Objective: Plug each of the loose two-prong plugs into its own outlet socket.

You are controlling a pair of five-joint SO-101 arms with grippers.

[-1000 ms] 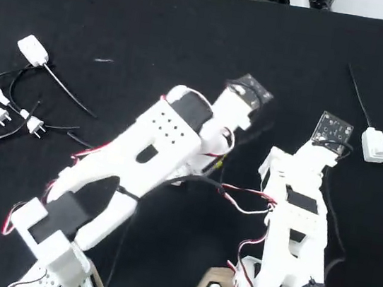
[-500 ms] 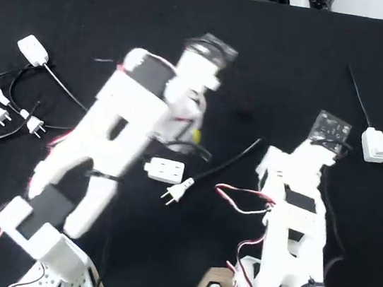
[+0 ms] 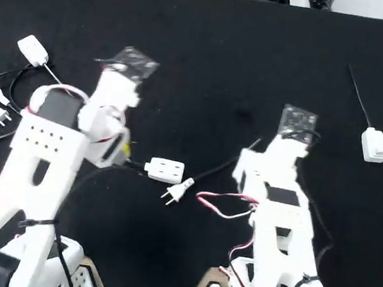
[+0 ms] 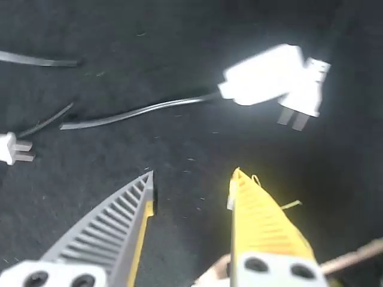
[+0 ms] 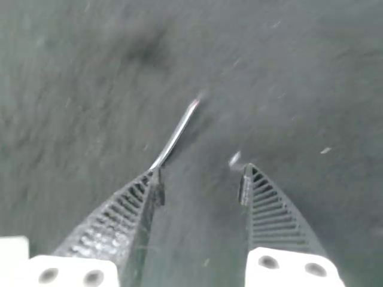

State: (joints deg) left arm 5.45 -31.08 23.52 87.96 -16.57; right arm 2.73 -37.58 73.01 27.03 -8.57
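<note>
Both pairs of jaws are held spread and empty. The left gripper (image 4: 191, 176) is poised just beside the outlet block (image 3: 164, 170), and the right gripper (image 5: 201, 171) over a black cord (image 5: 176, 134) beyond it. Within the last second the left arm (image 3: 47, 152) has been swung aside off the block and the right arm (image 3: 280, 199) shifted toward it. The block is thereby uncovered, and a loose plug (image 3: 177, 192) is seen just beside it, unplugged. A grasp is judged possible; nothing is inserted yet.

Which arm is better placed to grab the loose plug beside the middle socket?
Probably right: the left claw, open, faces bare table, with the plug and socket off to one side; the right claw, also open, points at a black cable end.
</note>
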